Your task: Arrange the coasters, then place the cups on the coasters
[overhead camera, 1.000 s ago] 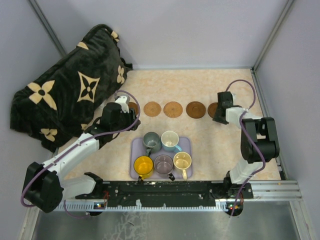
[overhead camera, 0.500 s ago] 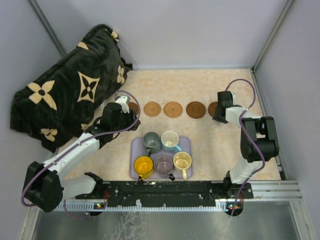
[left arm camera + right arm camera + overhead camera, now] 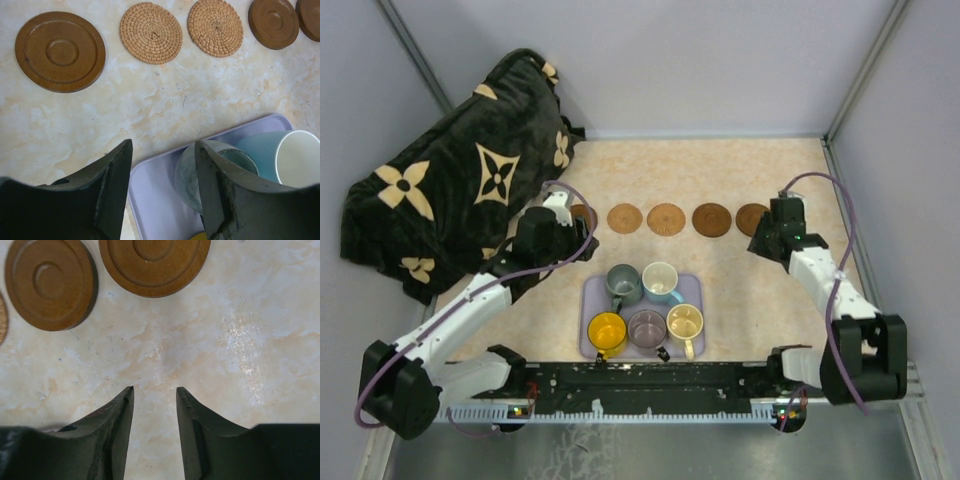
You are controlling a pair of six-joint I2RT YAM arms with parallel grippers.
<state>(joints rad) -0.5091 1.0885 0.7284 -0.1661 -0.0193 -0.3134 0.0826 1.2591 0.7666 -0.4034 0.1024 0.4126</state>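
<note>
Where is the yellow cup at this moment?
In the top view, the yellow cup stands in the near-left corner of the tray, beside the purple cup.

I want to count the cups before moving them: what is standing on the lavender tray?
The lavender tray holds the grey-green cup and light blue cup at the back, and the yellow cup, purple-grey cup and cream cup in front. The tray floor beneath them is covered.

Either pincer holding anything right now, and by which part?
Nothing is held. The left pincer and the right pincer both stand open and empty.
</note>
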